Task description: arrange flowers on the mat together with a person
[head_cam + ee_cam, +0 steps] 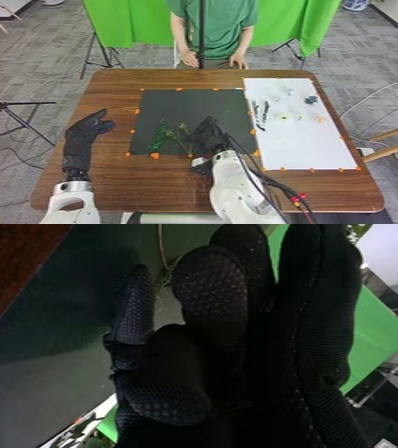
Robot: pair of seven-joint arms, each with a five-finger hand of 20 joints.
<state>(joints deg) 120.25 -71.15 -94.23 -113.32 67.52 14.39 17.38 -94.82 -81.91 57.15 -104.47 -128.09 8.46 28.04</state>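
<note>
In the head view my right hand point(209, 136) is over the lower right part of the dark mat point(182, 107), closed, its fingers curled. Just left of it lies a thin green sprig point(183, 136), and farther left a fuller green leafy stem point(160, 137). My left hand point(87, 131) rests apart from the mat on its left side, fingers loosely extended. In the right wrist view, my right hand point(209, 349) has its thumb across the palm; beyond the fingertips runs a thin stem point(162, 246). Whether hand and stem touch is unclear.
Right of the mat, a white sheet point(302, 145) bears dark stems point(260, 114), a dark blue flower cluster point(311, 100) and several small pale or yellow flowers. Orange tape pieces mark the edges of mat and sheet. Cables run beside my right arm.
</note>
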